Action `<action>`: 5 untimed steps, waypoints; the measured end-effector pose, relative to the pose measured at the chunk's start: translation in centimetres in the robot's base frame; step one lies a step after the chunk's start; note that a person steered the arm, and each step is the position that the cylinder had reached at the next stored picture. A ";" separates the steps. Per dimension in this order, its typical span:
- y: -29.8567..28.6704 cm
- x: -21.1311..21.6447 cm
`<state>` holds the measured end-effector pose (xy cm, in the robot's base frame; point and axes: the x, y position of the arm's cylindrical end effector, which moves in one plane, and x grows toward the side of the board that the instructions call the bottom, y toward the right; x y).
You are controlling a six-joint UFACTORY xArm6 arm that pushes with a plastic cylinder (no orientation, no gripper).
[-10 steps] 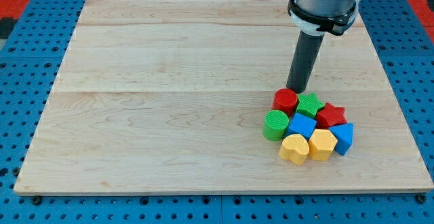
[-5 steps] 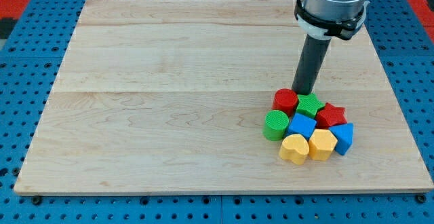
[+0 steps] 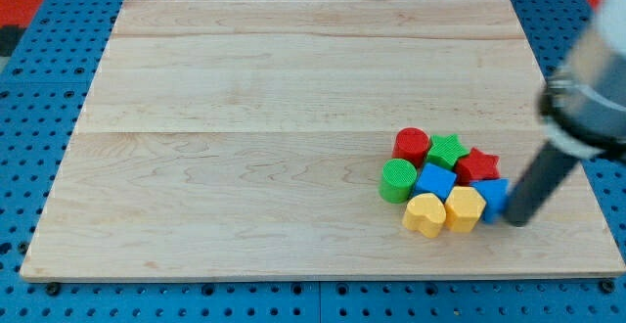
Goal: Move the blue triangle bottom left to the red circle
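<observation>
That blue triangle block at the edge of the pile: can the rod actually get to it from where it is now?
Probably yes. My tip sits right against the blue triangle on the view's right side, with nothing between them. The yellow block and red star crowd two of its sides, but this side and the near side look free.

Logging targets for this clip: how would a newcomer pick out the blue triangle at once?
On the wooden board, find the cluster of blocks near the view's lower right. The blue triangle sits at its right edge, below the red star and right of a yellow block. Unlike the blue cube, it has my tip beside it.
</observation>
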<state>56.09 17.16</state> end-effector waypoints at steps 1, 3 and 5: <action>-5.2 0.0; -0.7 2.0; -3.3 -3.4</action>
<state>52.68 13.84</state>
